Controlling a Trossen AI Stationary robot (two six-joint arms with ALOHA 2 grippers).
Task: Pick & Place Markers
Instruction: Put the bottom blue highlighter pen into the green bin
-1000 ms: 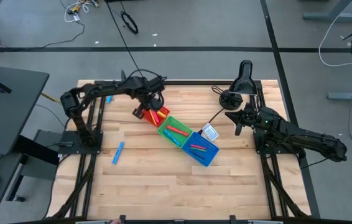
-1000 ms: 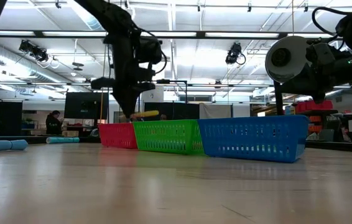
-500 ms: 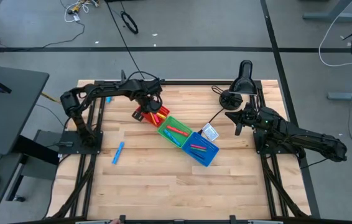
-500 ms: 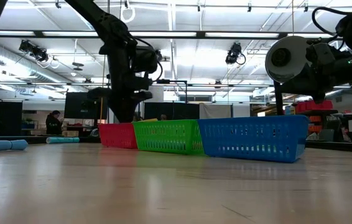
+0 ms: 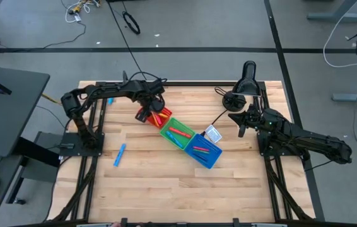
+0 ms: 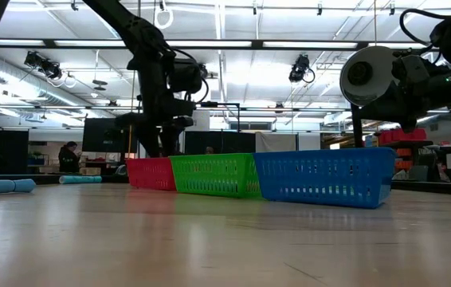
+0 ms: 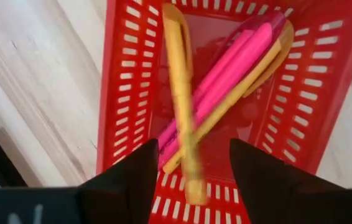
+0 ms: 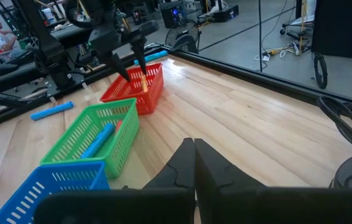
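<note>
A yellow marker [image 7: 181,99] sat between the open fingers of the left end effector [image 7: 191,171], blurred and touching neither finger, right over the red bin [image 7: 124,93]. Under it in that bin lay a pink marker [image 7: 226,74] and another yellow marker [image 7: 244,84], side by side and crossing beneath the first one.

From overhead, the red bin [image 5: 148,117] showed yellow and red sticks inside, with the left end effector [image 5: 151,104] hanging over its far end. Touching it came the green bin [image 5: 167,128], with a red marker [image 5: 178,133] and a blue marker [image 5: 171,135] inside. Next in the slanted row, the blue bin [image 5: 211,157] held more markers [image 5: 200,150], red, green and blue as far as could be told.

Two blue markers were on the bare desk [image 5: 166,183]: one [image 5: 120,154] lay well apart from the bins on the left side, and one [image 5: 110,100] lay near the far left edge beside the left arm.

A small white box [image 5: 212,133] rested just beside the blue bin's far corner.

The right end effector [image 5: 242,128] waited on the right side of the desk, clear of the bins, its fingers [image 8: 182,165] pressed together and gripping nothing. Slanting across the desk, the three bins stood in a row, red [image 6: 150,173], green [image 6: 214,175], blue [image 6: 321,177].
</note>
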